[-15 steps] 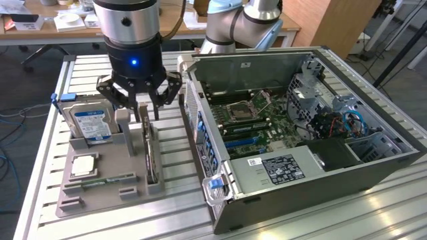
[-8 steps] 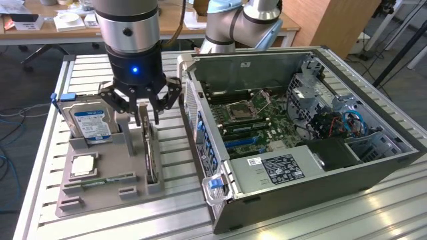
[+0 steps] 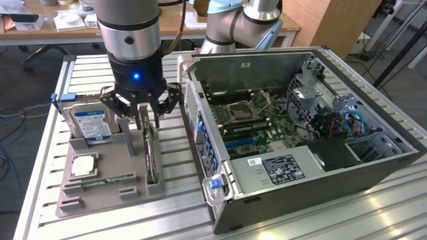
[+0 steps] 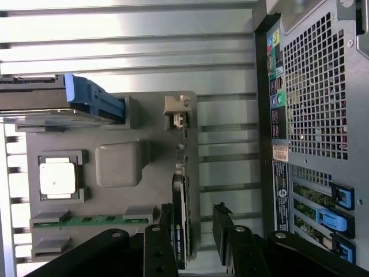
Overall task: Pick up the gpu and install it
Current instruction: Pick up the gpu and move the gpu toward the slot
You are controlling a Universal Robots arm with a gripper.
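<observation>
The gpu (image 3: pixel 152 156) is a thin dark card standing on edge in a slot of the grey holder tray (image 3: pixel 100 195), just beside the computer case. My gripper (image 3: pixel 143 119) hangs directly over about its middle, open, with fingers lowered to either side of the card's upper edge. From the wrist view the gpu (image 4: pixel 182 199) is seen edge-on, its silvery bracket (image 4: pixel 177 111) at one end. My gripper (image 4: pixel 194 231) straddles it: one fingertip (image 4: pixel 167 228) sits close against the card, the other stands off with a gap. Nothing is clamped.
The open computer case (image 3: pixel 373 165) lies on its side at the exterior view's right, motherboard (image 3: pixel 257 122) exposed, its rear panel (image 4: pixel 314 104) near the tray. The tray also holds a hard drive (image 3: pixel 90 122), a processor (image 3: pixel 83 165) and a memory stick (image 3: pixel 107 180).
</observation>
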